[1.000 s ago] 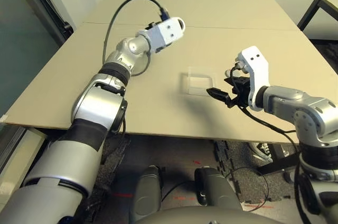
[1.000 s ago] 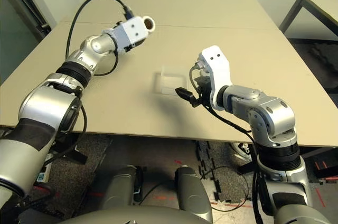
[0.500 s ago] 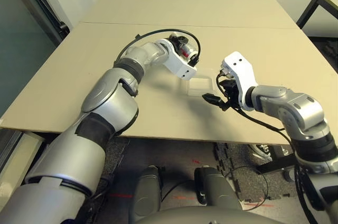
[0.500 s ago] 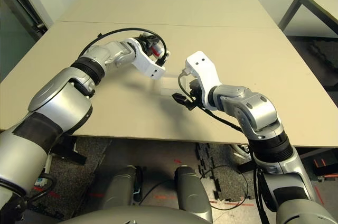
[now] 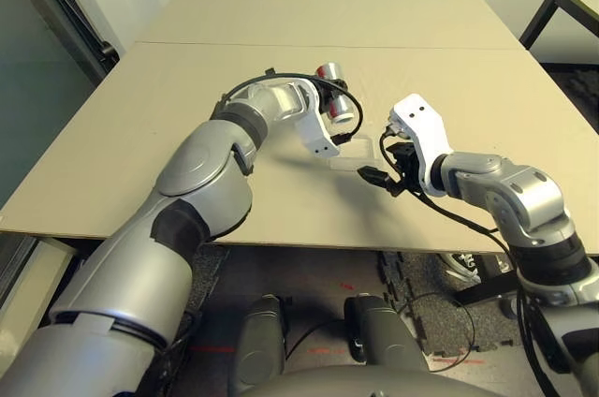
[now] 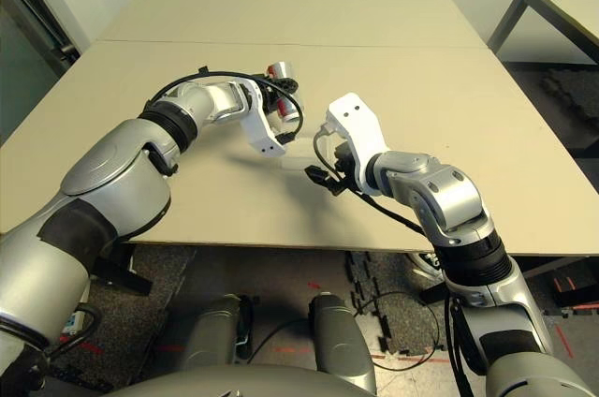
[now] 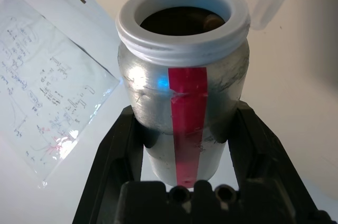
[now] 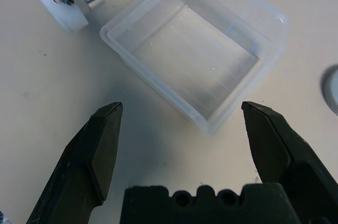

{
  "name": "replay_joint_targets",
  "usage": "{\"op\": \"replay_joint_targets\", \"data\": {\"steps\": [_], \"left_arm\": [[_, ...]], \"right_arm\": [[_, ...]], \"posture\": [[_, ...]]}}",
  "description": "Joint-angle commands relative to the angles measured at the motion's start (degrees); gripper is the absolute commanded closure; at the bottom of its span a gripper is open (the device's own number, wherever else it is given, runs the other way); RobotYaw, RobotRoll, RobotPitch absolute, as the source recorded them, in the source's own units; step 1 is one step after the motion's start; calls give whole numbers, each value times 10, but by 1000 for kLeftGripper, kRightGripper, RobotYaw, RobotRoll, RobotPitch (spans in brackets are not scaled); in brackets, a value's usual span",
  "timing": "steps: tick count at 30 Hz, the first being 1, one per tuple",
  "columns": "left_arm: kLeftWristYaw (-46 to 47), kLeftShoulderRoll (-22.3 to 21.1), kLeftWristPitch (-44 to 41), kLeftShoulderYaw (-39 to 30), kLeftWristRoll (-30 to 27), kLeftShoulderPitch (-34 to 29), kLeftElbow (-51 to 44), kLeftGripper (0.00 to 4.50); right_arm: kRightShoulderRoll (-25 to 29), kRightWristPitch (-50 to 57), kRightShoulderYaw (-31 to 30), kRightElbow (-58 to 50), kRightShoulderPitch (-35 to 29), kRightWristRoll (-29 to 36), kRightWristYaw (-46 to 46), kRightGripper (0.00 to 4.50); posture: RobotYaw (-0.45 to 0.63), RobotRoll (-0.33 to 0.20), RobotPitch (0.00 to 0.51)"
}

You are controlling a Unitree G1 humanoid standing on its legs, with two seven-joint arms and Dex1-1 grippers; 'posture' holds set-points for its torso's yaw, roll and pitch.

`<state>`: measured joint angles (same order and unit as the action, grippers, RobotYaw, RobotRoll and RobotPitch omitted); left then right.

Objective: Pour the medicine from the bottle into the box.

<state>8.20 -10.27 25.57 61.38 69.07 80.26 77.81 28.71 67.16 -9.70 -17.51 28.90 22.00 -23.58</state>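
Right wrist view: box (image 8: 198,55) just beyond wide-open right gripper (image 8: 182,129); left gripper (image 7: 185,145) clamping bottle (image 7: 182,81).

The right pincer (image 8: 179,145) hangs with its fingers spread wide over bare surface (image 5: 187,116), and only the clear box (image 8: 195,60) lies just ahead. Above the box's far side, the left pincer (image 5: 339,116) and its bottle (image 7: 185,92) block the way. A grey cap (image 8: 331,89) lies beside the box.
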Motion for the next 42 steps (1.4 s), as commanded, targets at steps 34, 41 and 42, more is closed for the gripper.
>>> {"op": "replay_joint_targets", "data": {"steps": [34,41,42], "left_arm": [[-203,9,-282,-740,-694,-167,-16,2061],[-246,-9,-123,-517,-485,-87,-19,2061],[-244,-9,-101,-483,-454,-74,-17,2061]], "right_arm": [[39,-23,-4,28,0,-26,-47,0],[42,-18,-7,29,-1,-27,-47,0],[42,-18,-8,29,-1,-27,-47,0]], "posture": [[-124,0,47],[-121,0,46],[-120,0,45]]}}
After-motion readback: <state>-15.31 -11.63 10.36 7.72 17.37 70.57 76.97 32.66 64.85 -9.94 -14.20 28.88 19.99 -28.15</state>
